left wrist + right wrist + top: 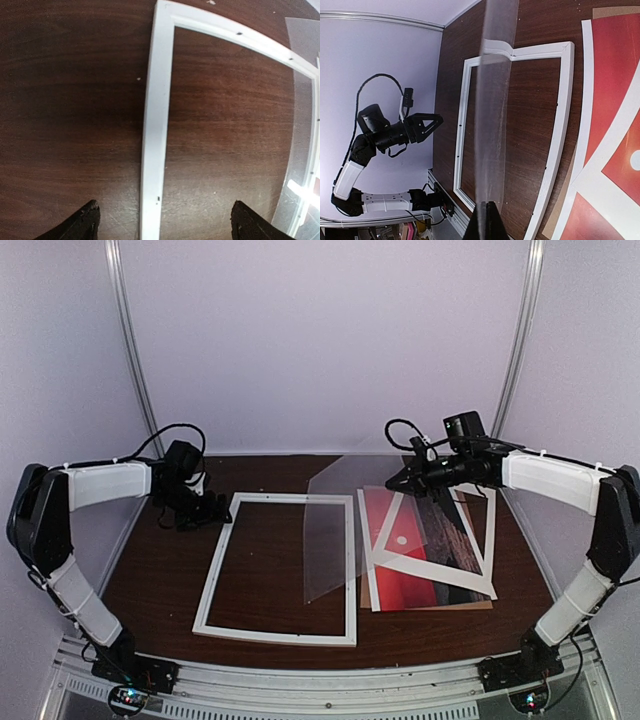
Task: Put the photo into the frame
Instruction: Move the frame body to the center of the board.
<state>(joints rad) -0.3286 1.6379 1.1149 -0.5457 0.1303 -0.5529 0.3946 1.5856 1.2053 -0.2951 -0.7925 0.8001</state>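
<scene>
The white frame lies flat on the table, left of centre, with nothing inside it. The red sunset photo lies to its right, under a skewed white mat. My right gripper is shut on the far edge of a clear sheet and holds it tilted over the frame's right side. In the right wrist view the sheet runs up from the shut gripper, with the frame and photo below. My left gripper is open and empty, low over the frame's edge.
A brown backing board lies under the photo and mat. The table is dark wood. White walls close in the back and sides, with a metal rail along the near edge.
</scene>
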